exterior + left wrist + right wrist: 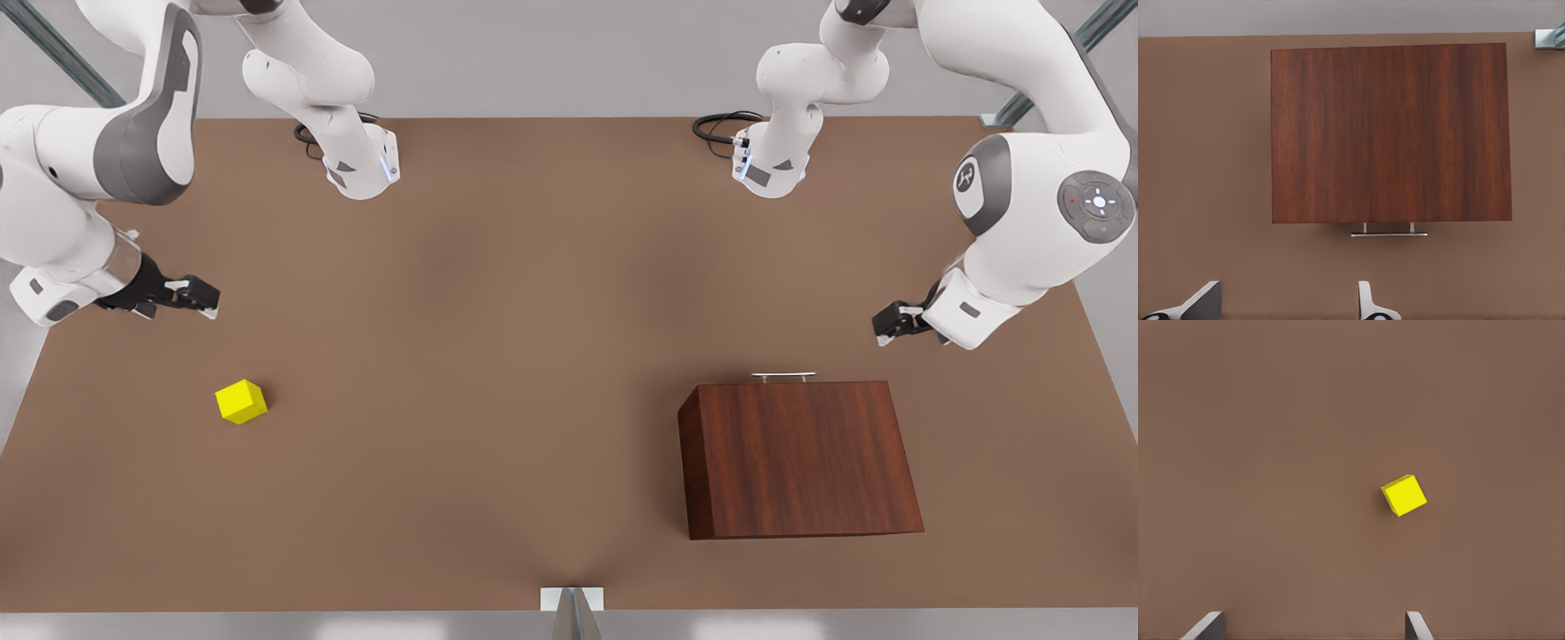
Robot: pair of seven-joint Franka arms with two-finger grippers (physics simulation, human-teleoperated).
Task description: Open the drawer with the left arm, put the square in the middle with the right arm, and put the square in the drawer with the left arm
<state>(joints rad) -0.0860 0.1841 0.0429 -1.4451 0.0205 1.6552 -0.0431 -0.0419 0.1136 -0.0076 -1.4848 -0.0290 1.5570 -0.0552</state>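
Nothing was done yet: the drawer sat shut in the cabinet. My left gripper hung open and empty near its handle; my right gripper, open too, hovered far from the cabinet, near the square.

1. Table: matte brown surface spanning most of the frame.
2. Metal bracket: bottom centre, at the table's near edge.
3. Black cables: upper right, beside a white arm base.
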